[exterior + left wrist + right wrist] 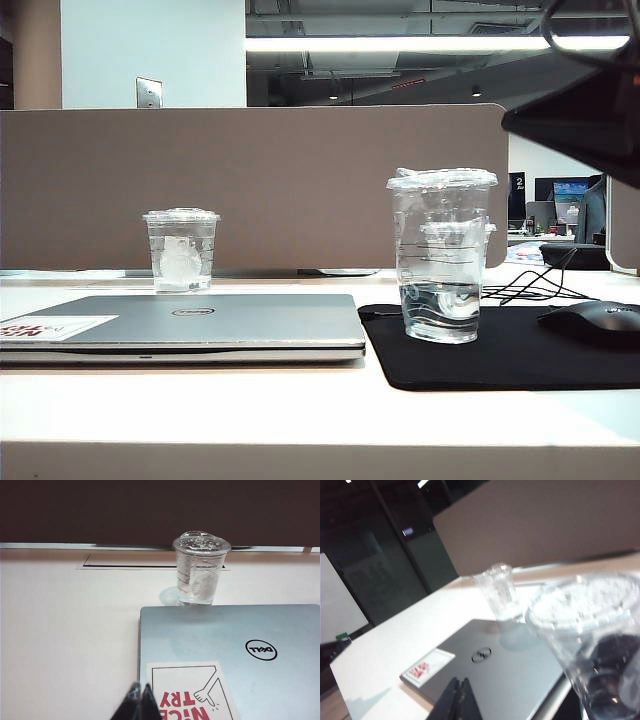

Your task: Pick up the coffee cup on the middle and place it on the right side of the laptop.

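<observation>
**Cup stands on the mat right of the laptop; both grippers pressed closed and empty**

The white table [300, 410] carries everything. On it, to the left in the exterior view, lies the closed laptop [200, 325], lid up, with a white sticker [55, 327] in red lettering at its near left corner. Just to its right lies a black mat [480, 365], its edge close beside the laptop's right side. A grey partition [280, 170] runs along the back of the table.

The coffee cup [441, 255] stands upright on the mat, near the mat's left edge and so just right of the laptop, lid on, with clear liquid in its lower part. A black mouse [592, 322] rests on the mat well right of the cup. A shorter cup [181, 250] stands upright on the table behind the laptop, beside its back edge.

The right gripper [458, 700] hangs to the right of the laptop, the coffee cup close beside it; its fingers [451, 700] are pressed together, grasping nothing. The left gripper [138, 705] sits over the table at the laptop's sticker corner, fingers [130, 705] likewise together, touching nothing.
</observation>
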### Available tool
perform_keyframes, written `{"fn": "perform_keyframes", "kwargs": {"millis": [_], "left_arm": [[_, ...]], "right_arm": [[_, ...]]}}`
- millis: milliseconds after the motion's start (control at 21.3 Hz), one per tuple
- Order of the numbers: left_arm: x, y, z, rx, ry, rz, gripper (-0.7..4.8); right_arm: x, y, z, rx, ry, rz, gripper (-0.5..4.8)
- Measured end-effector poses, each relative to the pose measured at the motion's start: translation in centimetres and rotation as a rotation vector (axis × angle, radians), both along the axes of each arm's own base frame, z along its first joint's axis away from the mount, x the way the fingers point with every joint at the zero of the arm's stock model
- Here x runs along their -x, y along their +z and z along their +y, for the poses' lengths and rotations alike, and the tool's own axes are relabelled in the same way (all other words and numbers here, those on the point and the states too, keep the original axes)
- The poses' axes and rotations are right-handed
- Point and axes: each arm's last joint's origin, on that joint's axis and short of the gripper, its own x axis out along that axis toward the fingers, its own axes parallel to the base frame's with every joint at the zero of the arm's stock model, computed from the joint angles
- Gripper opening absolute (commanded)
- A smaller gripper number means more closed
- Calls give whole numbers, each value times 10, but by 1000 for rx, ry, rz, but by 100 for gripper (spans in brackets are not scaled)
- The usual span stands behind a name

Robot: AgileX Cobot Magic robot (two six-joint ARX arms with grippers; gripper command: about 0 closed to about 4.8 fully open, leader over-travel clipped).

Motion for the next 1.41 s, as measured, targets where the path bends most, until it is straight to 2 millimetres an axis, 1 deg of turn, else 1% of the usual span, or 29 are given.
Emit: {"fn": "perform_keyframes", "kwargs": {"millis": [328,469,563,751,985,1173,1314,1407], "left_arm": [[0,2,0,1,0,-25,-5],[0,6,0,3,0,-62,-5],[0,7,0,4,0,-75,-5],[0,7,0,4,0,-75,-5],[0,7,0,4,0,-75,-5],[0,7,0,4,0,-75,-5],[0,7,0,4,0,-75,-5],[0,7,0,4,0,-75,-5]], "right_arm": [[0,2,0,-15,-4,-11,-2],[-1,1,-1,-22,-52,-4,-2],[-2,1,-5,-25,-93,-2,-2],[-4,2,-12,-24,-119,-6,-2],[-1,14,-25,-43,-132,-79,-3],[9,18,-42,-28,-188,-26,-3],[19,21,-48,-23,-257,-23,-3],[26,18,-48,11,-263,1,-3]]}}
